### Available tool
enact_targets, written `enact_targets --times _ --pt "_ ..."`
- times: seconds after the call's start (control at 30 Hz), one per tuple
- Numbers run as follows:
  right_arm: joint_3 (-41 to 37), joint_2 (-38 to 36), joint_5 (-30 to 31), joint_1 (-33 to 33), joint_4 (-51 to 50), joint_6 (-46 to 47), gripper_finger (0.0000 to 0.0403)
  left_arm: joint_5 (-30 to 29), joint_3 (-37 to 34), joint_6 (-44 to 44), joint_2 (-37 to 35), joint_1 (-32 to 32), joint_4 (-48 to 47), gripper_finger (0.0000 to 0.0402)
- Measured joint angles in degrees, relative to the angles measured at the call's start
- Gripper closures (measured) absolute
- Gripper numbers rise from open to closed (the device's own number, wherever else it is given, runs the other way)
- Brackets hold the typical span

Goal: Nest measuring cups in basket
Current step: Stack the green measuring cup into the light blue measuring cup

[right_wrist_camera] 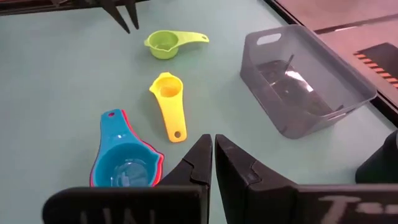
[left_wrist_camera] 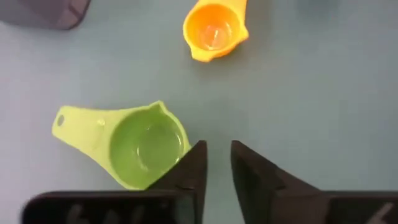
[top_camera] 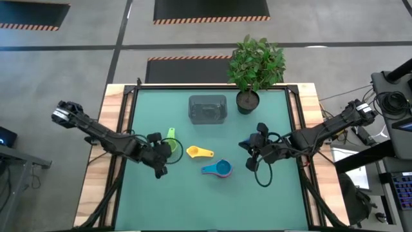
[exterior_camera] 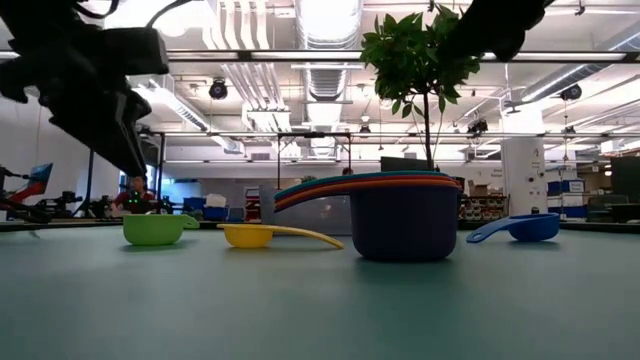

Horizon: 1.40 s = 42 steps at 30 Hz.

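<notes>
Cups (right_wrist_camera: 166,43) glossy smooth plastic; basket (right_wrist_camera: 309,74) translucent grey plastic; table (top_camera: 193,200) matt green, wooden edges.

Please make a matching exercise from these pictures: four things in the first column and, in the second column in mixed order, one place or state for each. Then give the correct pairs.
Things
1. green measuring cup
2. yellow measuring cup
3. basket
4. right gripper

Places or states
A. empty, beside the potted plant
B. shut, holding nothing
C. right next to the left gripper
D. lies between the green cup and the nested stack of cups

Pairs: 1-C, 2-D, 3-A, 4-B
</notes>
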Motion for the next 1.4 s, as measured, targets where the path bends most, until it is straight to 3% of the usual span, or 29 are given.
enact_targets --times 0.23,0.4,0.67,1.07,1.4 --pt "-2.04 0.0 0.1 0.0 0.04 0.0 0.0394 -5.4 0.02 7.16 4.02 0.13 0.21 0.0267" --pt "-2.65 0.0 1.29 0.0 0.06 0.0 0.0394 -5.98 0.02 7.11 8.52 0.5 0.45 0.0252" --pt "-2.67 0.06 1.31 0.0 0.06 -0.02 0.0394 -6.05 0.02 5.28 13.58 1.62 1.03 0.0283" --pt "-2.69 0.13 1.31 0.0 0.01 -1.16 0.0394 -6.24 0.69 3.95 14.68 1.66 2.62 0.0384" --pt "-2.71 0.13 1.25 0.04 -0.02 -2.8 0.0394 -5.78 11.66 4.04 14.66 1.66 0.94 0.0383"
